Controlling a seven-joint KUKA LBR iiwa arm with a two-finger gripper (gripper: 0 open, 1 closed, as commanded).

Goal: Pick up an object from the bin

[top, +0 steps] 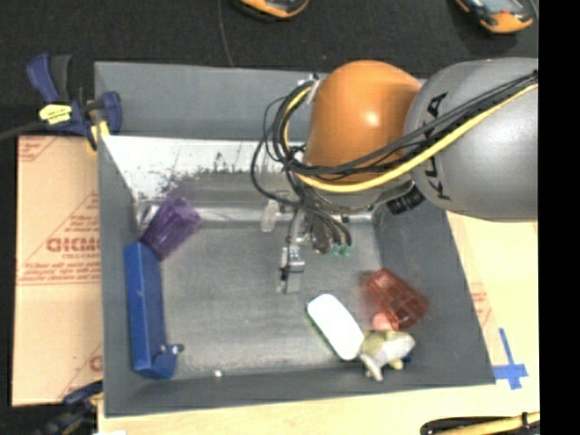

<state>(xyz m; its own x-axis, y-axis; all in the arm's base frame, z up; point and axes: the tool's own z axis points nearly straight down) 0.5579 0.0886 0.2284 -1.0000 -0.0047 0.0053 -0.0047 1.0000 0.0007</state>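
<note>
The jaws hang below the arm (471,143) over bare floor in the middle of the bin (227,320), and nothing sits between them. We cannot tell whether they are spread or pressed together.

The thing nearest to them is a white oval piece (335,326), lying flat on the floor just to their near right. We take it as the likeliest one to pick. It touches or almost touches a small cream toy animal (388,350) at its near end, and a pink see-through block (394,299) lies just beside it on the right.

We judge the white piece to be light, stiff and smooth, with a rounded top that could slide out of a pinch. The safest hold looks to be across its short width, near the middle of its length, with the jaws set low on its sides. Its far end is the freer one, because the toy crowds the near end.

Its long axis runs on a slant, from far left to near right. The two ends look alike, so we cannot say which way it points. To close across it, the jaws would have to line up from near left to far right.

Well apart on the left, a purple see-through cup (169,225) lies tipped, and a long blue bar (145,308) lies along the left wall.
</note>
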